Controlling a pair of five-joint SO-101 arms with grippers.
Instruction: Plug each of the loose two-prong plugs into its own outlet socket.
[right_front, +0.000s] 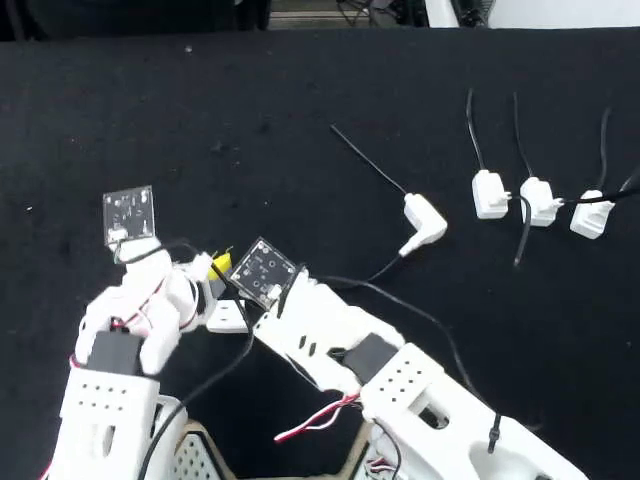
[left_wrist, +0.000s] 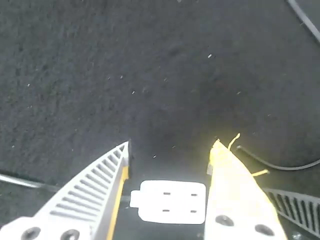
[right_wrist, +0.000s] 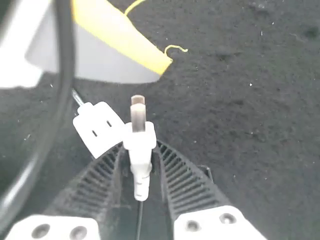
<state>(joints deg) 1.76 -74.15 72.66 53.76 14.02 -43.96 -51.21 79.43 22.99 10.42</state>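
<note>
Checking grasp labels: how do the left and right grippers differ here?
The left gripper is open, straddling the socket; the right gripper is shut on a plug. The left gripper has a yellow finger; the right gripper's fingers are dark. Both are by the socket.

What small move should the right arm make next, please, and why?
Probably shift the right gripper sideways so the two-prong plug it holds lines up with the outlet socket. The prongs point past the socket, beside it, while the left gripper straddles the socket.
</note>
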